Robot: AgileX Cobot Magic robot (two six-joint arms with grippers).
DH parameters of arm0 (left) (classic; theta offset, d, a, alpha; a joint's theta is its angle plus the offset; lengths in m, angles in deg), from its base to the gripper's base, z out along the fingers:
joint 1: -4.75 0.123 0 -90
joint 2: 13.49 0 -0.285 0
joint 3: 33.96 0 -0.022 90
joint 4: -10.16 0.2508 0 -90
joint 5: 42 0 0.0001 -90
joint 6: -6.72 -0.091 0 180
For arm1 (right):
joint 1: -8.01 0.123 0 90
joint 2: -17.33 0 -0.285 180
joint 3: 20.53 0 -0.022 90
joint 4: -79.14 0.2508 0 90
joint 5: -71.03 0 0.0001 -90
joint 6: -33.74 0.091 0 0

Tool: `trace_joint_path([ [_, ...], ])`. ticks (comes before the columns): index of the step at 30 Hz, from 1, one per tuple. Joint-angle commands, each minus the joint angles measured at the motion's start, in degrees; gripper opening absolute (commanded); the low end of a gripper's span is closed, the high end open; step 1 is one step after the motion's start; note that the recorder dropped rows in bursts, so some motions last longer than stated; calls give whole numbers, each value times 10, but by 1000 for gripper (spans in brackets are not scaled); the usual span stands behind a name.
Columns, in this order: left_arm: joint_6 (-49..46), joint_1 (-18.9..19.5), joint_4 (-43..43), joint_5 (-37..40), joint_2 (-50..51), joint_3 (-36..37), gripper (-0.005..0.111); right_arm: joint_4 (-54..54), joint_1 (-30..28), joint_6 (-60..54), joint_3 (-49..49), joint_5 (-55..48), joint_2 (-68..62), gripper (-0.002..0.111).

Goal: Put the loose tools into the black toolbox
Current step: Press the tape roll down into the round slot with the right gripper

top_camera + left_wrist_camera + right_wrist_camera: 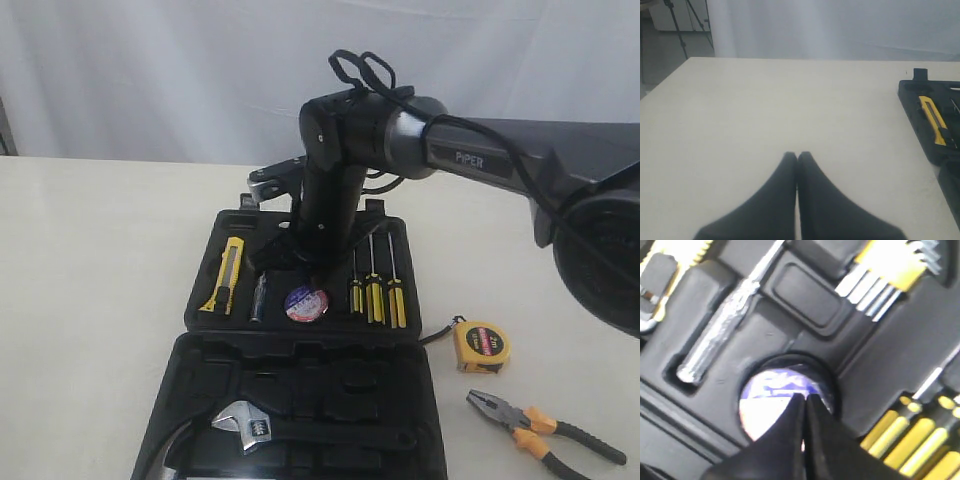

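Yellow tape measure (481, 347) and the steel pliers (540, 425) are lying on the table (90, 300), to the right of the open black toolbox (320, 345). The yellow-black utility knife (226, 275) is sitting in a slot on the box's left side. The small tape roll (767, 402) is resting in its round recess beside the yellow-handled screwdrivers (375, 290). I am holding my right gripper (803, 399) over that roll, jaws pressed tip to tip; whether they are touching it I cannot tell. My left gripper (797, 156) is hovering over bare table, jaws likewise together.
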Motion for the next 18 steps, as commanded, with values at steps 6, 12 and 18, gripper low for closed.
trace_joint_path([
  [6, 3, -3, 0, -3, -1, 1, 0, 10, -21, -10, 0, 3, -4, 0],
  [12, 3, -3, 0, -3, -1, 1, 0, 50, -21, -21, 0, -3, -30, 0],
  [18, 3, -3, 0, -3, -1, 1, 0, 50, -21, -21, 0, -1, -24, 0],
])
